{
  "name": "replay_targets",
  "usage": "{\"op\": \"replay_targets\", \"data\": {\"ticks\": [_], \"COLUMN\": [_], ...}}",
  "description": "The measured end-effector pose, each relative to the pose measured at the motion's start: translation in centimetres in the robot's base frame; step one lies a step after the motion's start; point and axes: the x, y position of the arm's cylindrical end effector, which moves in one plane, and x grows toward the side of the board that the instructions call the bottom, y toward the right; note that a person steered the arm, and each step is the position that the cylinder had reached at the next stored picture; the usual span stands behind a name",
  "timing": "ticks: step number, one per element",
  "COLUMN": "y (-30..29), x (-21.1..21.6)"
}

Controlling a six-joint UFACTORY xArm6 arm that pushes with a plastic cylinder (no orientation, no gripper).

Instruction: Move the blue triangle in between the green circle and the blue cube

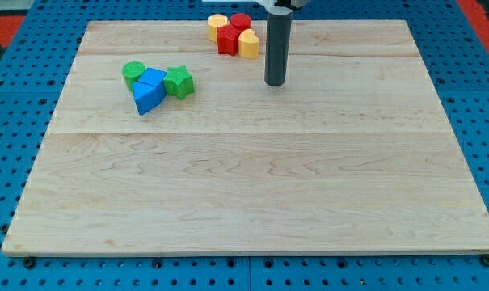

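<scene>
The dark rod comes down near the wooden board's (252, 186) top edge, and my tip (275, 84) rests on bare wood, touching no block (there are no jaws, just a blunt round end). The blue triangle (148, 99) lies toward the top left corner, pressed against the blue cube (154, 79), with the green circle (133, 73) just left and a green star (179, 82) just right. Four red and yellow blocks (233, 34) cluster at the top edge, left of the rod. No writing shows.
</scene>
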Motion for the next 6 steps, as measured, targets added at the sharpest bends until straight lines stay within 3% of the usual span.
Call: {"op": "replay_targets", "data": {"ticks": [2,3,4,5,6], "y": [-0.1,-3.1,-11.3,-20.9,-23.5], "x": [0.5,3.7,6.6,6.6,4.1]}}
